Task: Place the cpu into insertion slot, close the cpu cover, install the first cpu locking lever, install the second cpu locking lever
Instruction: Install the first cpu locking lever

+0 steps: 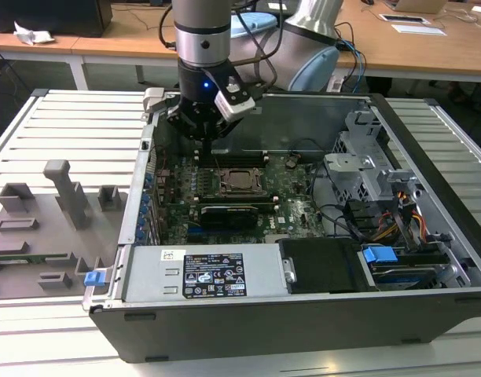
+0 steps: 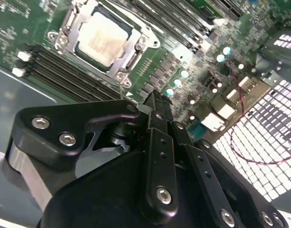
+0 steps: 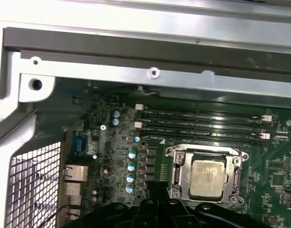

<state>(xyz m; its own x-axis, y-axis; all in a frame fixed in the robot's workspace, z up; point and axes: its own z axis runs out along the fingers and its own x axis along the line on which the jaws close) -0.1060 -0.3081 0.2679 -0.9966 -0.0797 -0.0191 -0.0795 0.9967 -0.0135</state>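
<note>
The cpu (image 3: 208, 178) sits flat in the insertion slot (image 3: 184, 171), pale metal top up; the cpu cover (image 3: 205, 150) lies down over it, its silver frame ringing the chip's edges. Long memory slots (image 3: 202, 124) run just beside the insertion slot on the green motherboard (image 1: 291, 206); a black expansion card (image 1: 229, 214) lies just beyond the ones on the insertion slot's near side in the exterior view.

The motherboard lies on the floor of the open computer case (image 1: 303, 322), which also holds a labelled power supply (image 1: 213, 275) and a metal drive cage (image 1: 366, 169), both well apart from the insertion slot.

The gripper (image 1: 204, 140) hangs inside the case above the board, off the insertion slot toward the exterior view's left and the case's far wall; its jaws look clenched together on nothing, clear of the chip and cover.
</note>
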